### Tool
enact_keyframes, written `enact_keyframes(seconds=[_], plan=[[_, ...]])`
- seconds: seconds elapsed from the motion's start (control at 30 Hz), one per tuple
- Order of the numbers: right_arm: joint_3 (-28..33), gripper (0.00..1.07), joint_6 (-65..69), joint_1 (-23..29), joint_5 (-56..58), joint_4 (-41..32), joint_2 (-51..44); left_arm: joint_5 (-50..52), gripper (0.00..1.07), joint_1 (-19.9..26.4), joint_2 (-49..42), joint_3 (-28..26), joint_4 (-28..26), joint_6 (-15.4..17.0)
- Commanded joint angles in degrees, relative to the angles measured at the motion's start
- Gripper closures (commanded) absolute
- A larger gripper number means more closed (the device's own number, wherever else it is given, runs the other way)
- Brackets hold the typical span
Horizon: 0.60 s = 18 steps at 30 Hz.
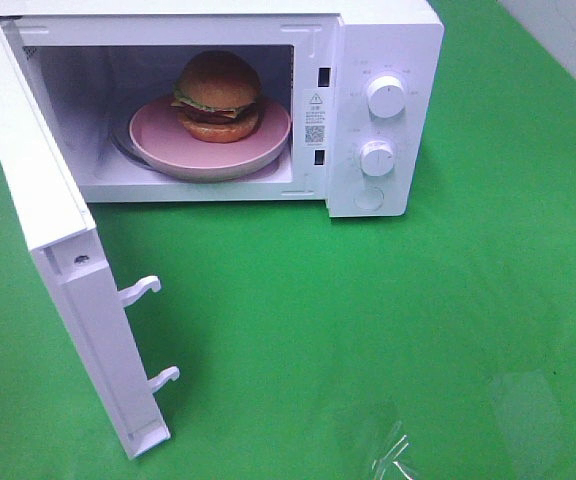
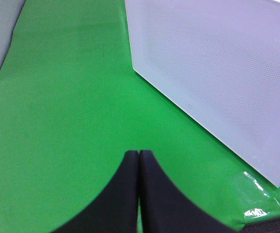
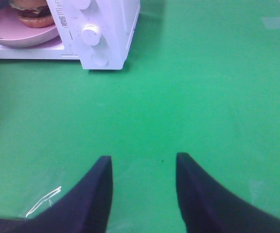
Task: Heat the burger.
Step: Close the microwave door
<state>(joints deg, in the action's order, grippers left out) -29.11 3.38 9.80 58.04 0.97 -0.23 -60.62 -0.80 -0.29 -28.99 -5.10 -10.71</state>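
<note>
L pincer (image 2: 139, 153) & R pincer (image 3: 144, 157): 2 matte black fingers (image 3: 91, 194) each, smooth, curved, tapering tips.

Left gripper (image 2: 139, 153): 2 dark fingers (image 2: 123, 194) pressed flat together, tips touching along a thin seam, empty. Right gripper (image 3: 142, 158): 2 dark fingers (image 3: 94, 194) spread well apart, wide gap between the tips, empty. On both, the fingers broaden toward the base and narrow to blunt tips. Only the 2 wrist views show them; arms and wrists behind can't be made out.
</note>
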Motion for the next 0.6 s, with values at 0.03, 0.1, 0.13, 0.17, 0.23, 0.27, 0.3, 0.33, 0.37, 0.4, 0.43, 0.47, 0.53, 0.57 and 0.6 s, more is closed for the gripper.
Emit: enact_keyframes(seconds=[0.03, 0.1, 0.13, 0.17, 0.23, 0.27, 0.3, 0.33, 0.37, 0.4, 0.43, 0.47, 0.53, 0.57, 0.6], plan=[[0.1, 0.65, -0.8, -0.3, -0.7, -0.2, -1.5, 0.8, 1.07, 0.1, -1.1, 0.1, -0.2, 0.2], [0.1, 0.65, -0.8, -0.3, -0.7, -0.2, -1.5, 0.8, 1.07, 0.1, -1.1, 0.1, -0.2, 0.2], [0.1, 0.66, -0.8, -0.3, -0.7, -0.2, -1.5, 0.8, 1.07, 0.1, -1.1, 0.1, -0.2, 0.2], [0.1, 0.66, -0.8, -0.3, -0.7, -0.2, -1.5, 0.8, 1.07, 0.1, -1.1, 0.1, -0.2, 0.2], [0.1, 0.66, -0.8, -0.3, -0.7, -0.2, -1.5, 0.8, 1.07, 0.1, -1.1, 0.1, -0.2, 0.2], [0.1, 0.66, -0.8, -0.3, -0.7, -0.2, -1.5, 0.8, 1.07, 0.1, -1.1, 0.1, -0.2, 0.2], [0.1, 0.66, -0.8, -0.3, -0.7, -0.2, -1.5, 0.8, 1.07, 0.1, -1.1, 0.1, -0.2, 0.2], [0.1, 0.66, -0.8, -0.3, -0.7, -0.2, -1.5, 0.8, 1.07, 0.1, -1.1, 0.1, -0.6, 0.2], [0.1, 0.66, -0.8, -0.3, -0.7, -0.2, -1.5, 0.8, 1.07, 0.1, -1.1, 0.1, -0.6, 0.2], [0.1, 0.66, -0.8, -0.3, -0.7, -0.2, -1.5, 0.8, 1.07, 0.1, -1.1, 0.1, -0.7, 0.2], [0.1, 0.66, -0.8, -0.3, -0.7, -0.2, -1.5, 0.8, 1.07, 0.1, -1.1, 0.1, -0.7, 0.2], [0.1, 0.66, -0.8, -0.3, -0.7, -0.2, -1.5, 0.8, 1.07, 0.1, -1.1, 0.1, -0.7, 0.2], [0.1, 0.66, -0.8, -0.3, -0.7, -0.2, -1.5, 0.8, 1.07, 0.1, -1.1, 0.1, -0.7, 0.2], [0.1, 0.66, -0.7, -0.3, -0.7, -0.1, -1.5, 0.8, 1.07, 0.1, -1.1, 0.1, -0.8, 0.2], [0.1, 0.66, -0.7, -0.3, -0.7, -0.1, -1.5, 0.8, 1.07, 0.1, -1.1, 0.1, -0.8, 0.2]])
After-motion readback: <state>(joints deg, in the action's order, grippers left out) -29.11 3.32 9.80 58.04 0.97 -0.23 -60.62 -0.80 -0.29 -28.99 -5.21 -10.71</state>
